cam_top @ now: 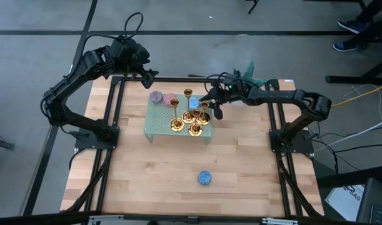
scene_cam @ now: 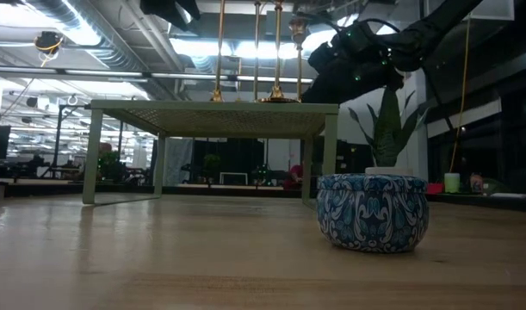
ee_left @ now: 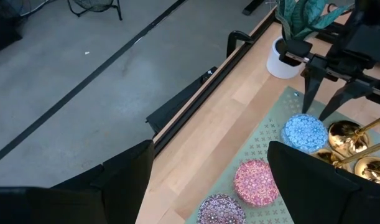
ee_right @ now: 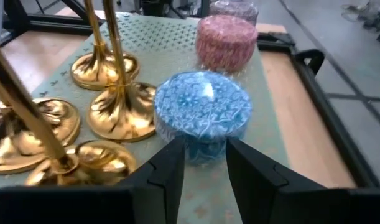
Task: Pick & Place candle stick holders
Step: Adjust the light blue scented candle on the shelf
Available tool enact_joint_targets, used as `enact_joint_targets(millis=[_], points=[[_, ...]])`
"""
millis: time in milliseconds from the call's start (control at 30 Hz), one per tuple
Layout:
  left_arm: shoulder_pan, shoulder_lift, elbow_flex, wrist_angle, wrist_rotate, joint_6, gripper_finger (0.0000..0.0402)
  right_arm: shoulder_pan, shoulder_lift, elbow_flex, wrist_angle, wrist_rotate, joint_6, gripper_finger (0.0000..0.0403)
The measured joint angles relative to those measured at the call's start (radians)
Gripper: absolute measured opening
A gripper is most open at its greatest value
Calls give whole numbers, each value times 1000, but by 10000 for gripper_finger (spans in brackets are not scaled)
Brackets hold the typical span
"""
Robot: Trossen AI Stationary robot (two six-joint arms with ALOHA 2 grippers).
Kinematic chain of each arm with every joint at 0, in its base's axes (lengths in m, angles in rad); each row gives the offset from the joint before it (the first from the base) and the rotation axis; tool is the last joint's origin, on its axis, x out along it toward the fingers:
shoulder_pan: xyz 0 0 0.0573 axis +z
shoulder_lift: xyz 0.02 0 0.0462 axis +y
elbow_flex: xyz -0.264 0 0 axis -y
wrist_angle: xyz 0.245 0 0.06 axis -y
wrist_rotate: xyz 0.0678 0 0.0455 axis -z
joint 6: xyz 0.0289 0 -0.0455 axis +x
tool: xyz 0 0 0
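Several gold candle stick holders point(cam_top: 191, 117) stand on their round bases on a green perforated stand point(cam_top: 158, 127). Their bases point(ee_right: 118, 109) show in the right wrist view and their stems point(scene_cam: 256, 47) in the low view. My right gripper point(ee_right: 205, 155) is at the stand's right side, open by a narrow gap with nothing between its fingers. It points at a light blue candle point(ee_right: 202, 115) just ahead of the fingertips, with the holders beside it. My left gripper point(ee_left: 208, 186) hangs open, high over the table's far left edge.
A pink candle point(cam_top: 170, 99) and a purple-grey candle point(cam_top: 156, 97) sit on the stand's far left part. Another blue patterned candle point(cam_top: 204, 178) lies on the bare wood toward the near edge. A potted plant point(cam_top: 250, 72) stands at the far edge behind my right arm.
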Motion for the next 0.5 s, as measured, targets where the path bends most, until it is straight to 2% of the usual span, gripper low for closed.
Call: enact_joint_targets(millis=[167,500], points=[[0,0,0,0,0,0,313,0,4,26,-2,7,-21,122],[0,0,0,0,0,-5,313,0,92,113,-47,0,-46,122]])
